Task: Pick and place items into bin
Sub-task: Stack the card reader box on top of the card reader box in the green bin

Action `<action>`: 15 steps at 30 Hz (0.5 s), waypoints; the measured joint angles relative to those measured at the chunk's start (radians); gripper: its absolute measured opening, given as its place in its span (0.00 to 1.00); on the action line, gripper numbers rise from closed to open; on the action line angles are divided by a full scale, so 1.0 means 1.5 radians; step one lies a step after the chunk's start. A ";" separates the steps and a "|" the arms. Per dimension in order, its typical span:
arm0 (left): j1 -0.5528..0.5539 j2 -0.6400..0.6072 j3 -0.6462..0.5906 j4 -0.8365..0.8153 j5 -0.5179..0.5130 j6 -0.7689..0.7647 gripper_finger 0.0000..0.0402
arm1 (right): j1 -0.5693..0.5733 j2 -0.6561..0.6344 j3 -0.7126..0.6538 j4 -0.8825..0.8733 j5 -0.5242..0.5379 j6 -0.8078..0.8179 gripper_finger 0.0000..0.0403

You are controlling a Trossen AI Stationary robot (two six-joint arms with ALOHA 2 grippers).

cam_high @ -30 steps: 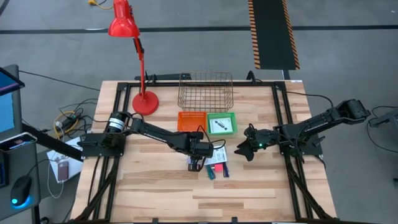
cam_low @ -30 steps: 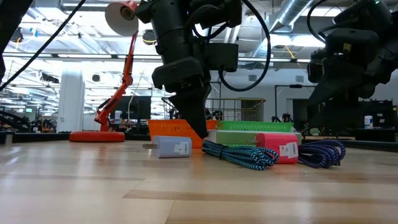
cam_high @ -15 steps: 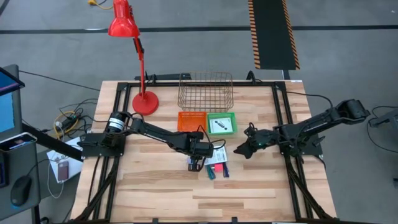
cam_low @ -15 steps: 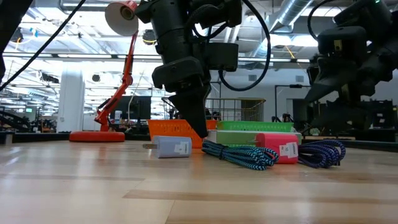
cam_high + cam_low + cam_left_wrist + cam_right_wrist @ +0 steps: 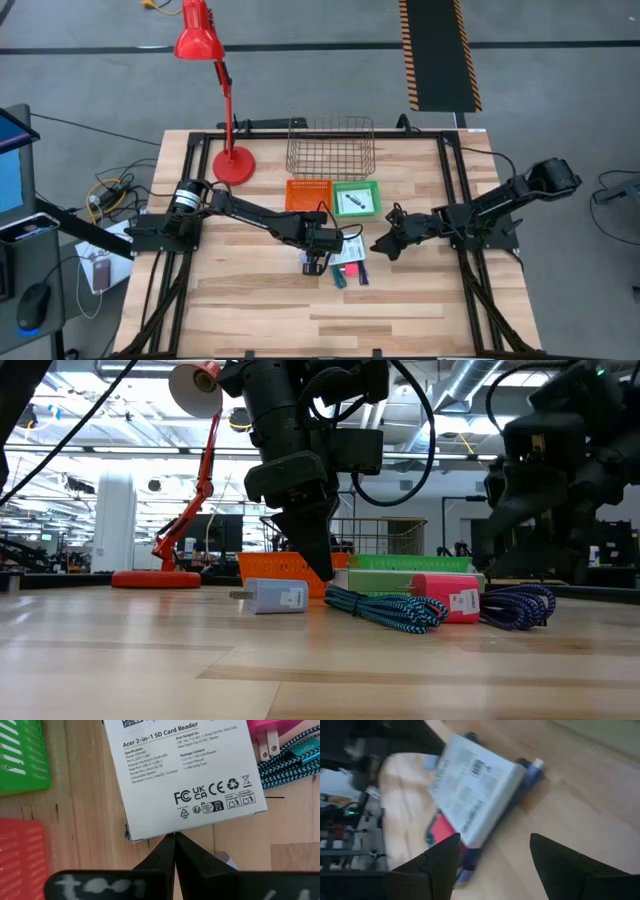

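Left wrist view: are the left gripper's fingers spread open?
No. The left gripper has its two dark fingers pressed together with no gap, their tips at the edge of the white card reader box.

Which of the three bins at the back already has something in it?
The small green plastic bin: a white box or card with a dark pen-like shape on it lies inside. The orange bin beside it and the wire basket behind look empty.
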 joint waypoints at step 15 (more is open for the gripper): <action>0.000 0.000 0.000 0.000 0.000 0.000 0.00 | 0.000 0.108 0.000 0.141 -0.001 0.042 0.58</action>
